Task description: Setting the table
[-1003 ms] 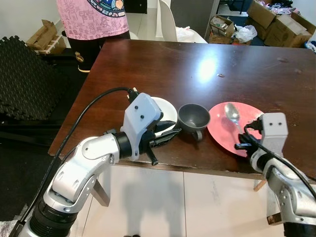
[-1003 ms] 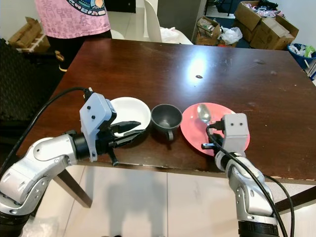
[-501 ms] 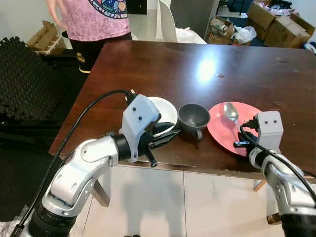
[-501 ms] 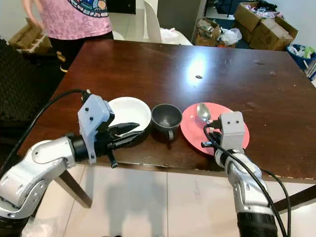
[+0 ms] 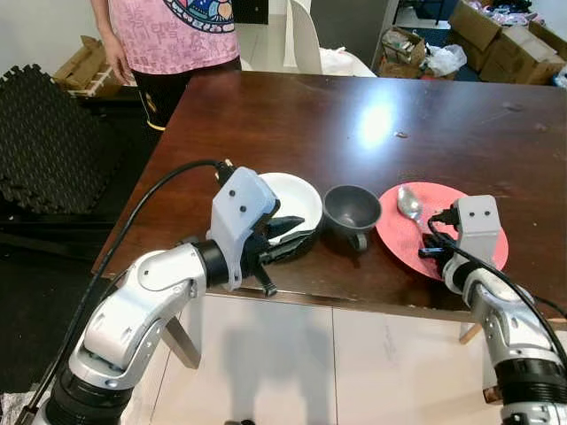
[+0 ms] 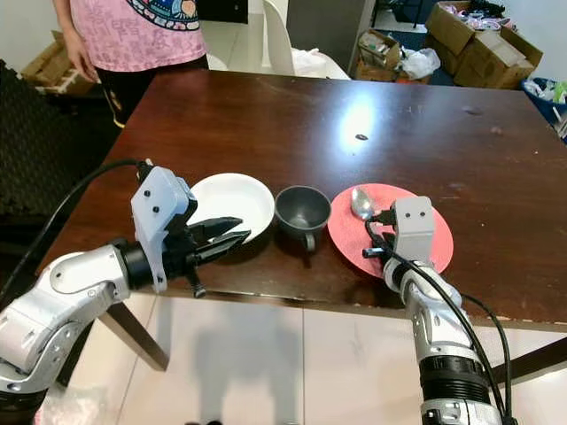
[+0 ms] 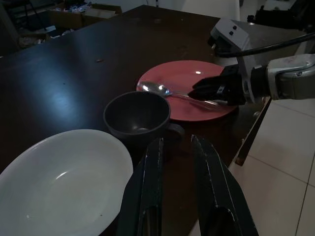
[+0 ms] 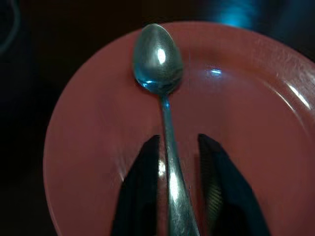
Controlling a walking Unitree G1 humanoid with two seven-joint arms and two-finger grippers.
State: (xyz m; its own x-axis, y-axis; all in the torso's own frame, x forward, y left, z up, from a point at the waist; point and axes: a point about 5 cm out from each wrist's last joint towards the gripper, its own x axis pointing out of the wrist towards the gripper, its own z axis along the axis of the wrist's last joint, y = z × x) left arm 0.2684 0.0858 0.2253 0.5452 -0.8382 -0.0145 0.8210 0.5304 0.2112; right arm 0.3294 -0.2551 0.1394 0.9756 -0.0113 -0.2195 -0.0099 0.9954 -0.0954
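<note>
Spoon (image 8: 166,123) between right pincer (image 8: 179,184) fingers

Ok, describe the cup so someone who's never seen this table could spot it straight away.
On the dark wooden table, along the near edge, three dishes sit in a row. The cup is the middle one, between the white bowl and red plate: dark grey, deep, with a handle.

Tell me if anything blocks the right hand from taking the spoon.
Nothing visible does. The right hand is open, with a finger on each side of the handle of the spoon, which lies on the red plate. The cup stands off the plate, on the left.
</note>
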